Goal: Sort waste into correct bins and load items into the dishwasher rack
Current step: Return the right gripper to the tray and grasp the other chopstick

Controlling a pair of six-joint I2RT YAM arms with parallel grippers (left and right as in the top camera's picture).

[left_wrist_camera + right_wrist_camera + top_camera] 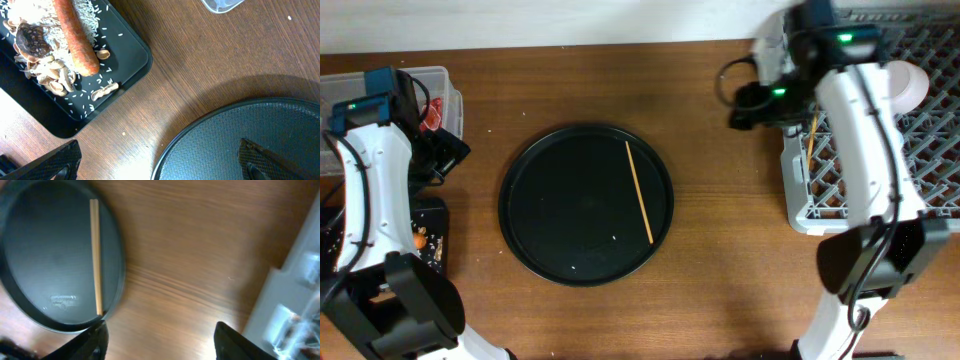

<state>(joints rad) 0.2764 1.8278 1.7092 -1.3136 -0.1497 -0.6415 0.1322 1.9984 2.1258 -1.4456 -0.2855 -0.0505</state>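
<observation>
A single wooden chopstick [639,190] lies across the right half of the round black tray [550,230]. The right gripper [160,342] is spread open just right of the tray, with the grey dishwasher rack [807,190] farther right. At the tray's left rim the left gripper [160,167] hangs open near the shallow black bin [127,52], which holds rice scraps [85,10] and an orange carrot [75,37].

Setting: robot laboratory bench. Evidence: white left arm [365,180] and right arm [860,120] at a wooden table [720,260]; dishwasher rack [935,150] standing on tabletop, upper right.
</observation>
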